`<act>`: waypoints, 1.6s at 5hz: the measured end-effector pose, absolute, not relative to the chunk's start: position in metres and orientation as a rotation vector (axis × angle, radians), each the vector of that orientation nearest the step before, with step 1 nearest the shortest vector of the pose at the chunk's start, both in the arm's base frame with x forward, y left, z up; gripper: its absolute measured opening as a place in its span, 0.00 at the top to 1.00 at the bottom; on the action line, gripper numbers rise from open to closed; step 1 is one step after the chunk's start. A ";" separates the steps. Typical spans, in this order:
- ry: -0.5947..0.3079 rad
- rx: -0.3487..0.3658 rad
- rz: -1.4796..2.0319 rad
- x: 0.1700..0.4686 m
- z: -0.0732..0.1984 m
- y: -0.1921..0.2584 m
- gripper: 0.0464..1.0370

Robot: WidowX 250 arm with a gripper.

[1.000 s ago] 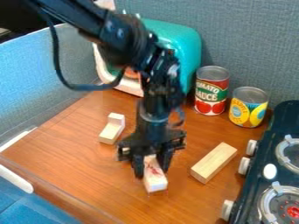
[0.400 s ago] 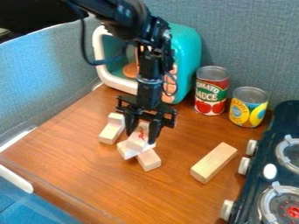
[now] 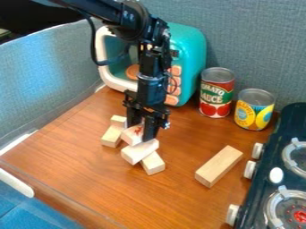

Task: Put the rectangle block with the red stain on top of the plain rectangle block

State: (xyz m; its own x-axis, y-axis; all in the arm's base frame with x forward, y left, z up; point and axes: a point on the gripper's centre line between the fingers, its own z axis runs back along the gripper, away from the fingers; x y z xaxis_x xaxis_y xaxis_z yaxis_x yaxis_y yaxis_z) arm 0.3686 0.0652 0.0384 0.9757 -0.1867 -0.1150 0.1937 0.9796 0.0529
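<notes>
I have my black gripper pointing down over the middle of the brown counter. Its fingers are a little bit open, one on each side of the block with the red stain, and they have hold of it. The red stain is on the top, facing up at me. The front end of this block is right by a pale block, but I can't tell if the two touch.

The pale block lies slantwise across a plain block, and one end of that plain block sticks out toward me. Just to the left, I see a wooden block with a raised end. Well apart, over to the right, a long plain rectangle block lies flat on the counter.

Behind my gripper is a blue-green toy oven with a white front. To its right stand a red can and a yellow and blue can. A black toy stove is at the right edge.
</notes>
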 end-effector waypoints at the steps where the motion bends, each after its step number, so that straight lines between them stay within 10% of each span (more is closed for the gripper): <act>1: 0.119 0.059 -0.212 0.367 0.039 0.065 0.49; 8: 0.003 -0.020 -0.162 0.361 0.046 0.051 0.49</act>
